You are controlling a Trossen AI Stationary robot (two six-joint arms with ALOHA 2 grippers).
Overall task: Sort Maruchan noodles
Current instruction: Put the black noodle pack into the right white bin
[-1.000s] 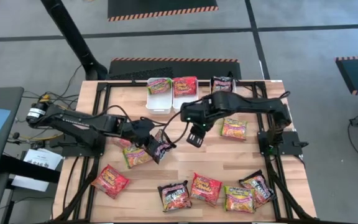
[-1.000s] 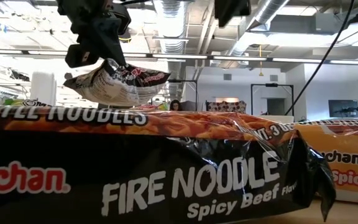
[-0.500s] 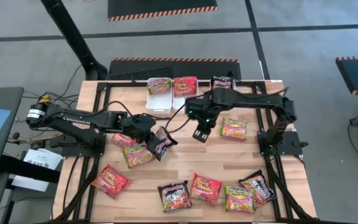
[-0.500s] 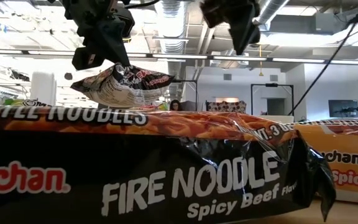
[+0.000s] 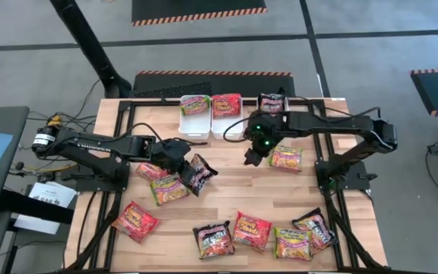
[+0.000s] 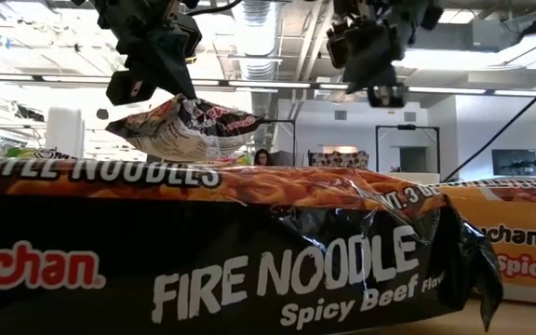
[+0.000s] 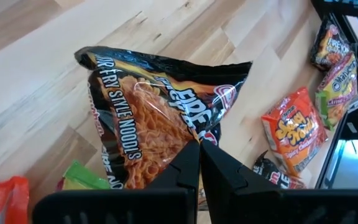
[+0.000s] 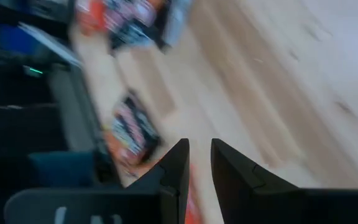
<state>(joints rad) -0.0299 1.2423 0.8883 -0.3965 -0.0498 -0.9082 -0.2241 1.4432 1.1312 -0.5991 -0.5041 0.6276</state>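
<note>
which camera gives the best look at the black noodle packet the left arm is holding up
The left wrist view: the black packet fills it, pinched at one edge by the shut left gripper. The high view shows it small; the low view shows it hanging, seen from below. The right wrist view is too blurred to tell.

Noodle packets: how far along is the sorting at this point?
Early. Done: a green packet and a red packet lie in the white bins, with a black packet beside them. In hand: the left claw is shut on a black packet, lifted off the table. The right claw, empty, hovers mid-table. Left: about eight packets, including the front row.
</note>
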